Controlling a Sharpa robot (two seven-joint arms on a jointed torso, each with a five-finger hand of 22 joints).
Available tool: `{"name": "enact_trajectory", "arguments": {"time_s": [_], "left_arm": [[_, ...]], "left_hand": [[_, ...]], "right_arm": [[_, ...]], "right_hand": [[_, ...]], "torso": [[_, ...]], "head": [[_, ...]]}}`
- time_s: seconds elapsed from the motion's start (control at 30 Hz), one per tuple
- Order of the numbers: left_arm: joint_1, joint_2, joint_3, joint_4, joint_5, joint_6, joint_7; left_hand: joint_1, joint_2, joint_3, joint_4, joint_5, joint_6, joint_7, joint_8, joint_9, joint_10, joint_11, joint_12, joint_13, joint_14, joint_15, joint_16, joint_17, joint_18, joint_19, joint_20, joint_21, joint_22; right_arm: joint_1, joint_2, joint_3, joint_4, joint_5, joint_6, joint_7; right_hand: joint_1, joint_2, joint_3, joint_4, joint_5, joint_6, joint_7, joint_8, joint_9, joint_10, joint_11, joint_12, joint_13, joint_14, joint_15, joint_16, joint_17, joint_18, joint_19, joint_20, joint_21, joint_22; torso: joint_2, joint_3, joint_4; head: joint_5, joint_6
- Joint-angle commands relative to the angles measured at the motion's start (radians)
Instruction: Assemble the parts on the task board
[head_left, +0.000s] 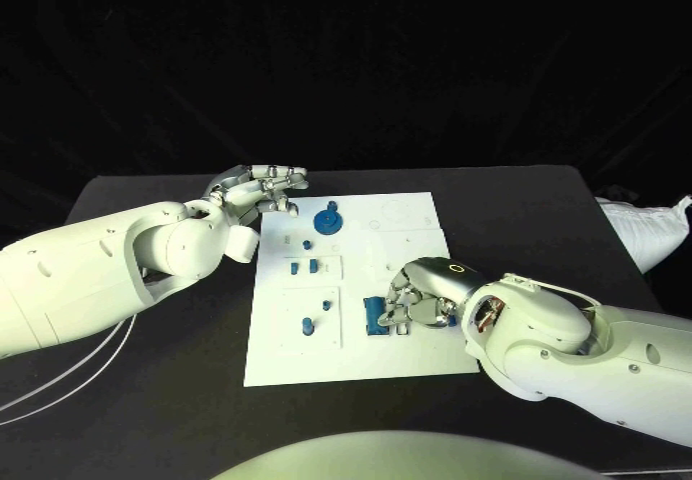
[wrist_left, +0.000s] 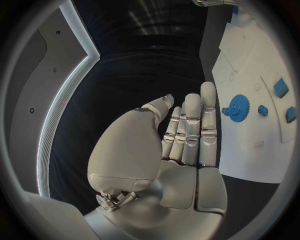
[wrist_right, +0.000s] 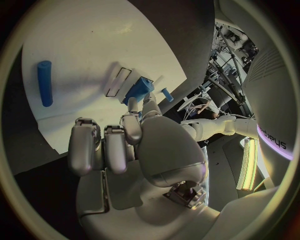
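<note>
The right hand (head_left: 420, 296), in the lower right of the board (head_left: 411, 215), pinched a blue part (wrist_right: 139, 89) in its fingers, while the left hand (head_left: 260, 190), fingers apart and empty, hovered at the upper left beside the gear (head_left: 329, 219).

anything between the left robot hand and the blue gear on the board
Nothing: in the left wrist view, bare white task board separates the left robot hand from the blue gear.

The task board (head_left: 418, 215) lies mid-table (head_left: 548, 210), with the gear (head_left: 329, 218) on its far left part.
</note>
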Motion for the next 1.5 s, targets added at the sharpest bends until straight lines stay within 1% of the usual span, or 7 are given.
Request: {"name": "enact_trajectory", "arguments": {"time_s": [0.03,0.67,0.87,1.0,1.13,1.3,1.5], "left_arm": [[-0.001,0.001,0.001,0.001,0.001,0.017,0.004],[-0.001,0.001,0.001,0.001,0.001,0.019,0.001],[-0.001,0.001,0.001,0.002,0.001,0.018,0.001],[-0.001,0.001,0.001,0.003,0.001,0.019,0.000],[-0.001,0.001,0.001,0.002,0.001,0.019,0.000],[-0.001,0.001,0.001,0.001,0.001,0.019,0.000],[-0.001,-0.002,0.001,0.002,0.001,0.017,-0.002]], "left_hand": [[0.003,0.004,0.000,-0.003,0.005,-0.004,0.009,0.004,-0.002,-0.006,0.002,0.004,0.001,-0.004,0.000,0.004,-0.002,0.020,-0.002,0.007,-0.005,-0.001],[0.003,0.004,0.000,-0.003,0.005,-0.004,0.009,0.004,-0.002,-0.006,0.002,0.004,0.001,-0.004,0.000,0.004,-0.002,0.020,-0.002,0.007,-0.005,-0.001],[0.003,0.004,0.000,-0.003,0.005,-0.004,0.009,0.004,-0.002,-0.006,0.002,0.004,0.001,-0.004,0.000,0.004,-0.002,0.020,-0.002,0.007,-0.005,-0.001],[0.003,0.004,0.000,-0.003,0.005,-0.004,0.009,0.004,-0.002,-0.006,0.002,0.004,0.001,-0.004,0.000,0.004,-0.002,0.020,-0.002,0.007,-0.005,-0.001],[0.003,0.004,0.000,-0.003,0.005,-0.004,0.009,0.004,-0.002,-0.006,0.002,0.004,0.001,-0.004,0.000,0.004,-0.002,0.020,-0.002,0.007,-0.005,-0.001],[0.003,0.004,0.000,-0.003,0.005,-0.004,0.009,0.004,-0.002,-0.006,0.002,0.004,0.001,-0.004,0.000,0.004,-0.002,0.020,-0.002,0.007,-0.005,-0.001],[0.003,0.004,0.000,-0.003,0.005,-0.004,0.009,0.004,-0.002,-0.006,0.002,0.004,0.001,-0.004,0.000,0.004,-0.002,0.020,-0.002,0.007,-0.005,-0.001]], "right_arm": [[-0.001,-0.002,0.000,0.005,0.018,0.054,0.033],[-0.001,0.014,0.000,-0.022,-0.012,0.046,-0.001],[-0.001,0.021,0.000,-0.033,-0.034,0.074,-0.020],[-0.001,0.022,0.000,-0.033,-0.044,0.066,-0.031],[-0.001,0.017,0.000,-0.028,-0.045,0.039,-0.035],[-0.001,-0.009,0.000,-0.010,-0.011,-0.032,-0.018],[0.014,-0.088,0.001,0.034,0.091,-0.095,0.034]], "right_hand": [[-0.007,-0.001,0.001,0.007,-0.006,-0.001,0.005,-0.002,0.002,0.026,-0.022,0.004,0.009,0.072,-0.003,-0.003,0.076,-0.013,0.002,-0.003,0.006,0.003],[-0.005,0.012,0.011,0.006,-0.007,0.004,0.001,0.001,0.005,0.033,-0.025,0.014,0.020,0.073,-0.005,-0.001,0.080,-0.013,0.003,-0.003,0.007,0.006],[0.013,0.015,0.023,-0.007,-0.005,0.004,-0.002,0.000,0.006,0.034,-0.028,0.015,0.023,0.073,-0.007,-0.001,0.080,-0.013,0.004,-0.004,0.008,0.008],[0.017,0.017,0.026,-0.010,-0.004,0.004,-0.002,0.000,0.006,0.035,-0.028,0.015,0.024,0.073,-0.007,-0.001,0.080,-0.014,0.004,-0.005,0.009,0.009],[0.009,0.019,0.026,-0.006,-0.003,0.004,-0.001,0.000,0.007,0.034,-0.028,0.013,0.023,0.073,-0.007,-0.002,0.079,-0.014,0.004,-0.005,0.009,0.009],[-0.009,0.011,0.022,0.004,0.005,-0.007,0.004,-0.007,0.005,0.021,-0.024,-0.014,0.003,0.070,-0.005,-0.012,0.066,-0.013,0.001,-0.004,0.006,0.003],[0.000,0.007,0.033,0.002,0.048,-0.078,0.036,-0.063,-0.016,-0.023,0.000,-0.093,-0.054,0.066,0.013,-0.027,0.049,-0.009,-0.010,0.007,-0.007,-0.018]], "torso": [[-0.001,-0.0003,0.0005],[0.000,-0.0018,0.0012],[-0.001,-0.0007,0.0010],[0.000,-0.0001,0.0000],[-0.001,0.0004,0.0000],[0.000,-0.0001,0.0009],[-0.001,-0.0014,-0.0006]], "head": [[-0.001,-0.001],[-0.002,-0.003],[-0.003,-0.006],[-0.002,-0.006],[-0.003,-0.006],[-0.005,-0.005],[-0.010,-0.003]]}}
